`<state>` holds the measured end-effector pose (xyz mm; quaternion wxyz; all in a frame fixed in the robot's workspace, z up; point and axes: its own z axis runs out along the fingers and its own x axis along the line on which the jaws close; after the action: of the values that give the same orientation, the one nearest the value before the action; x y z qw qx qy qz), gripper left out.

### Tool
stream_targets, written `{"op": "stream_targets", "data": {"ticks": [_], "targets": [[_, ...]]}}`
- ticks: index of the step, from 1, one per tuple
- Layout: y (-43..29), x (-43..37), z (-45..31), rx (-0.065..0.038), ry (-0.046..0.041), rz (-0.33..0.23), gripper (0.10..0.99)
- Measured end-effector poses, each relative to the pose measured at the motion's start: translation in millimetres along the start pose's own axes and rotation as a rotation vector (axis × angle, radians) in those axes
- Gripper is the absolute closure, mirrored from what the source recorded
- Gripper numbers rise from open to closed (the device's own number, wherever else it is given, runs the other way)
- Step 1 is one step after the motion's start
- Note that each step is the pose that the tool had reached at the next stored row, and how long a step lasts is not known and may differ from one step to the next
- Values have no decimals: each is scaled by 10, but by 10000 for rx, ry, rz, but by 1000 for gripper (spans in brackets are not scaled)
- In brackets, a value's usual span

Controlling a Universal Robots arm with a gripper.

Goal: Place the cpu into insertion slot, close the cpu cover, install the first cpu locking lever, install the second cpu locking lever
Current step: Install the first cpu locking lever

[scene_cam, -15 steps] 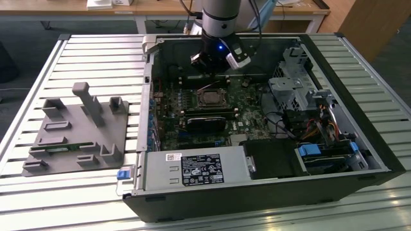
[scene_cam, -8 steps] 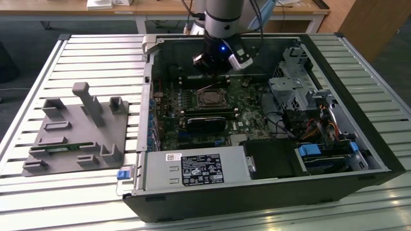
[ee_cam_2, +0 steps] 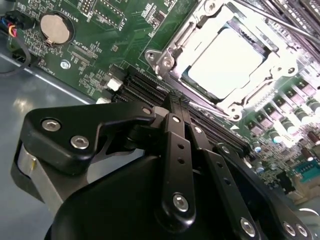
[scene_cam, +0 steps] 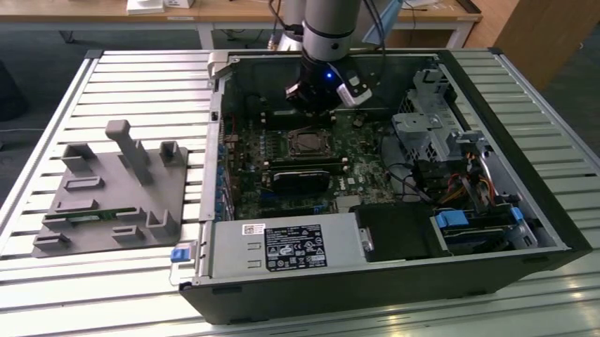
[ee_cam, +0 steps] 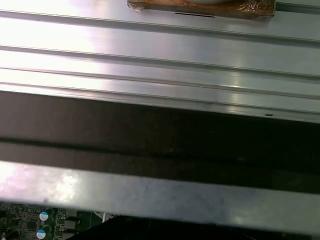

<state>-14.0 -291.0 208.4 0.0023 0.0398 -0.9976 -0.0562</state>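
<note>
Claw drawn narrow, empty, near the cpu seated under the cpu cover. Chip judged light, stiff, fragile; edges only for holding.

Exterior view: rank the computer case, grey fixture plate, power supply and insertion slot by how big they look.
1. computer case
2. grey fixture plate
3. power supply
4. insertion slot

The power supply lies nearer the camera than the slot, but the gap is too wide to change the order.

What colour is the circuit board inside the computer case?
Green. The circuit board shows best in the second wrist view.
</note>
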Motion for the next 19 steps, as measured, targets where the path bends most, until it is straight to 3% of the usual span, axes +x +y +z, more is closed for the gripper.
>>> {"op": "stream_targets", "data": {"ticks": [9,19], "targets": [[-9,-4,73,35,3,0,980],[-8,-4,66,43,3,1,980]]}}
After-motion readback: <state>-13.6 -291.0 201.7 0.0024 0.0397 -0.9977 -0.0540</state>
